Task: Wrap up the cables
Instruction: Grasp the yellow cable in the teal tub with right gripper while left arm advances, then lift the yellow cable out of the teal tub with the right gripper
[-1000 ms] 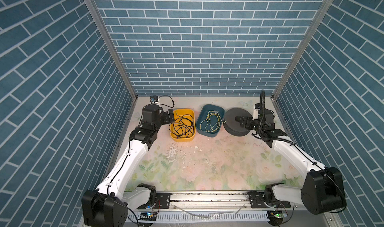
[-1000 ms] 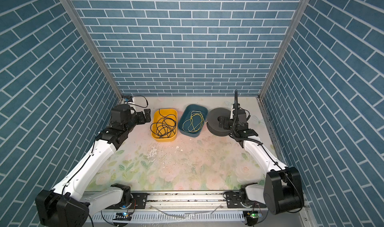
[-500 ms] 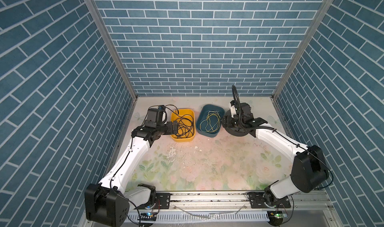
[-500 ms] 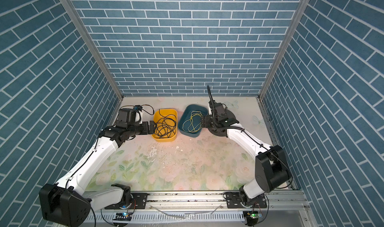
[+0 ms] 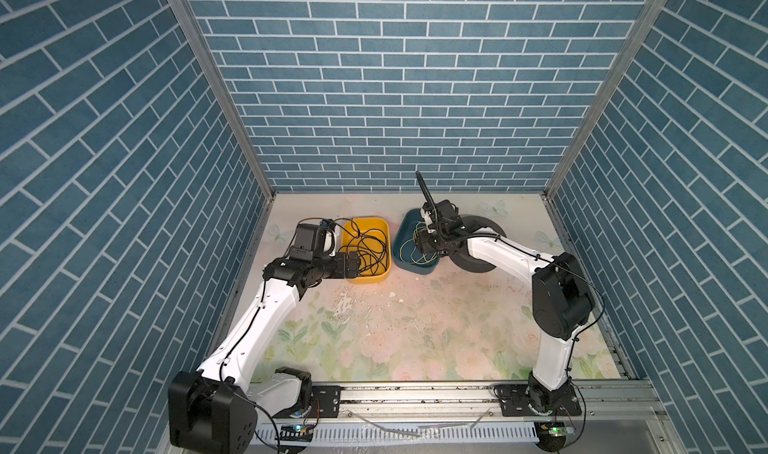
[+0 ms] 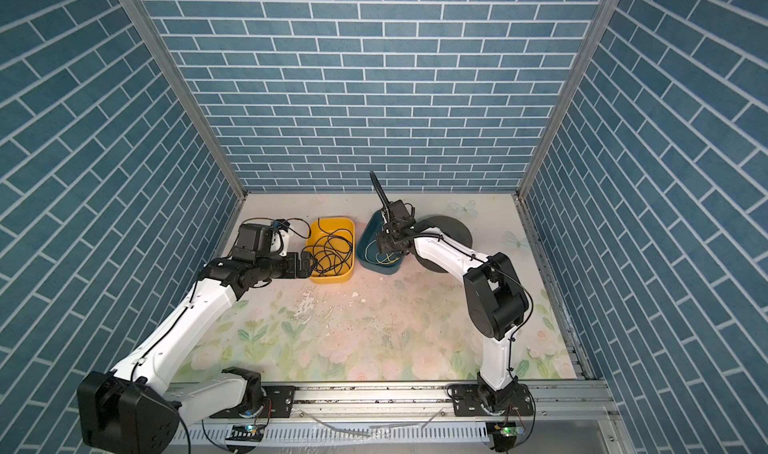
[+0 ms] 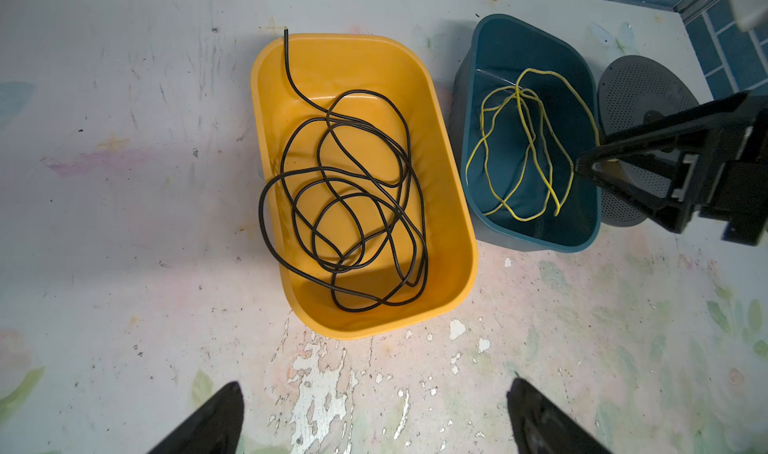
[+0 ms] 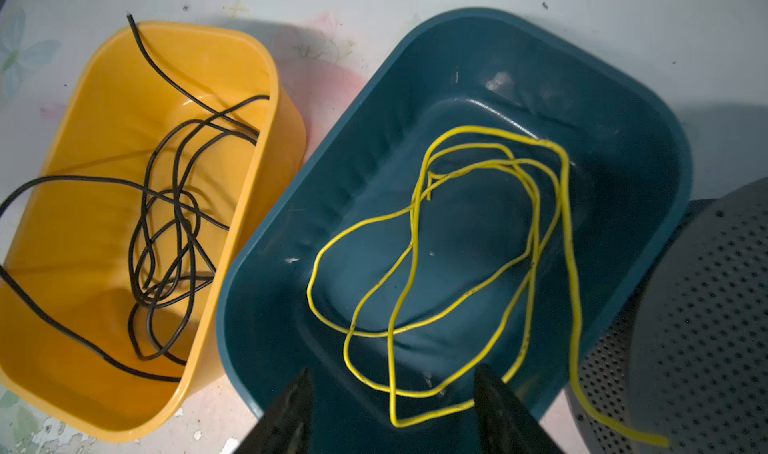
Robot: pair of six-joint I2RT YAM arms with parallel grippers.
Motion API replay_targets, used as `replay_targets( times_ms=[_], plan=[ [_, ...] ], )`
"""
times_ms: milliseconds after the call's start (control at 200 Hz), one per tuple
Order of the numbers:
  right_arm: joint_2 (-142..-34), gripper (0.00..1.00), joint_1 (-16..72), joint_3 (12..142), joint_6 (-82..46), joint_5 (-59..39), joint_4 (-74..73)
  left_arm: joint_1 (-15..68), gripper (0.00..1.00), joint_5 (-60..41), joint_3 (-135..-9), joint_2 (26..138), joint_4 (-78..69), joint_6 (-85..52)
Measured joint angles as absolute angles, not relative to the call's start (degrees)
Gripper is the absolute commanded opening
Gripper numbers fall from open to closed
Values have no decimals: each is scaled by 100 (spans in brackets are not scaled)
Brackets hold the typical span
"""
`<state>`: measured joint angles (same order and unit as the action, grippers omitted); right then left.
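The desk (image 5: 415,327), covered in a worn floral print, is carrying everything at its far end.

A grey perforated disc (image 5: 484,225) is lying furthest right, just beside the blue tub. The right arm is crossing above it in both top views.

A yellow tub (image 5: 376,227) is standing to the left, and a blue tub (image 5: 415,270) is standing just beside it on the right, turned slightly askew.

The left claw (image 7: 374,385) is hovering at the near-left side of the yellow tub. Its fingers are standing wide apart and holding nothing.

The right claw (image 8: 390,371) is hanging over the near-right part of the blue tub. Its fingers are standing apart, with loops of cable lying below the gap between them and nothing clamped.

A black wire (image 7: 345,198) is lying in a loose tangle inside the yellow tub, with one end sticking up past the far rim.

The cables (image 8: 413,232), thin and bright yellow, are lying in loose loops on the floor of the blue tub. One strand is trailing over the tub's right rim and resting on the grey disc.
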<state>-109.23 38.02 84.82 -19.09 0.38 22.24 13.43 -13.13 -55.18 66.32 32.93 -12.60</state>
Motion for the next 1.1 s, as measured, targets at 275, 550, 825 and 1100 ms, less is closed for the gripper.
replay_targets(
  times_ms=[275,550,825,1100],
  plan=[
    [-11459,42,3868,8847,-1925,165,2499,1343,100,-1396,-5513,6632,3291,-1258],
    [-11756,20,3894,9048,-1935,287,2670,1343,100,-1485,-5443,6632,3267,-1260],
    [-11745,0,3929,9035,-1968,386,2565,1343,100,-1518,-5437,6632,3264,-1260],
    [-10890,0,3955,8331,-1933,436,1931,1343,100,-1597,-5363,6630,3201,-1262]
  ],
)
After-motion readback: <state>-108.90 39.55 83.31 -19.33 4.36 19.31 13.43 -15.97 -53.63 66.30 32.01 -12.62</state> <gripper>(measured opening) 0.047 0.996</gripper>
